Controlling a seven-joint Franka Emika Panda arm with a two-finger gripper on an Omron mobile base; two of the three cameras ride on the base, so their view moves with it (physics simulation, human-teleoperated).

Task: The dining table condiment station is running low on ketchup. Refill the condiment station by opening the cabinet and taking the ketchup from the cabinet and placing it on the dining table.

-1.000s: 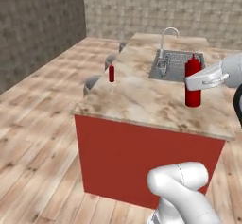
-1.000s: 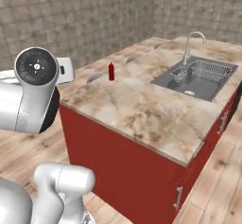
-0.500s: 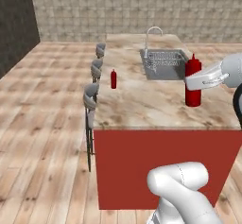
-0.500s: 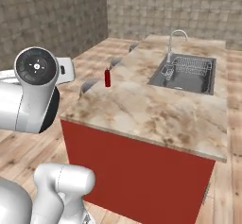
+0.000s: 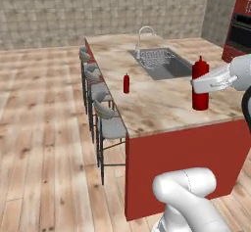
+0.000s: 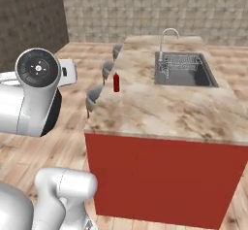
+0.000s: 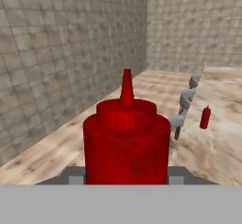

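The red ketchup [image 5: 200, 86] is held upright short of the marble-topped dining table's near end.

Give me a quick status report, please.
Hand shut on ketchup, carried upright beside dining table. Second red bottle stands near stools. Nothing in the way.

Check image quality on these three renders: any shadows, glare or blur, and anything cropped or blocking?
Left base view: flat even light, no glare, soft textures; the ketchup in the gripper overlaps the table.
Right base view: same flat light; the arm blocks the left side; the second bottle is small but legible.
Hand view: ketchup looms large, its base cropped.
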